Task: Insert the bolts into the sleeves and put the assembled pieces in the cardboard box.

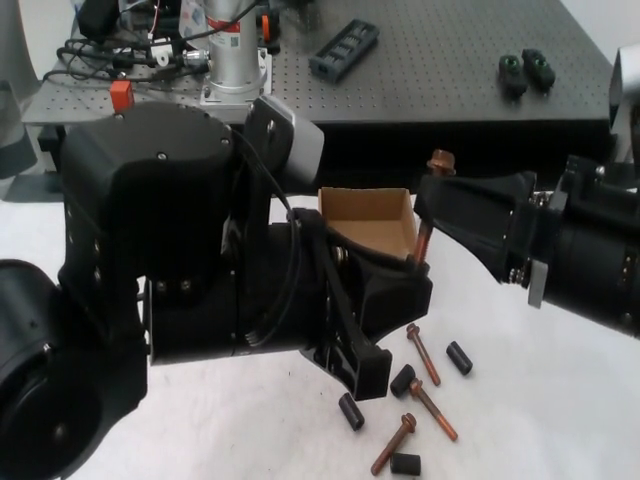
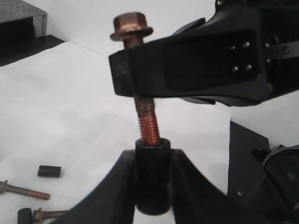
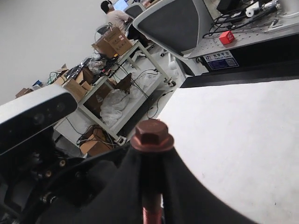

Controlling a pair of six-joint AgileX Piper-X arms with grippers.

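My left gripper (image 2: 153, 161) is shut on a black sleeve (image 2: 152, 186), holding it upright. Straight above, my right gripper (image 2: 125, 73) is shut on a copper bolt (image 2: 147, 127) with its hex head (image 3: 152, 135) on top. The bolt's threaded tip sits at the sleeve's mouth and is just entering it. In the high view the bolt (image 1: 426, 232) hangs in the right gripper (image 1: 428, 215) beside the open cardboard box (image 1: 352, 204), with the left gripper (image 1: 412, 268) under it. Three loose bolts (image 1: 423, 353) and several loose sleeves (image 1: 459, 357) lie on the white table in front.
The left arm's bulky body (image 1: 150, 250) covers the left half of the table. Behind the box stands a dark perforated bench (image 1: 450, 70) with a black tray (image 1: 343, 48), two small black parts (image 1: 525, 70) and a metal post (image 1: 233, 50).
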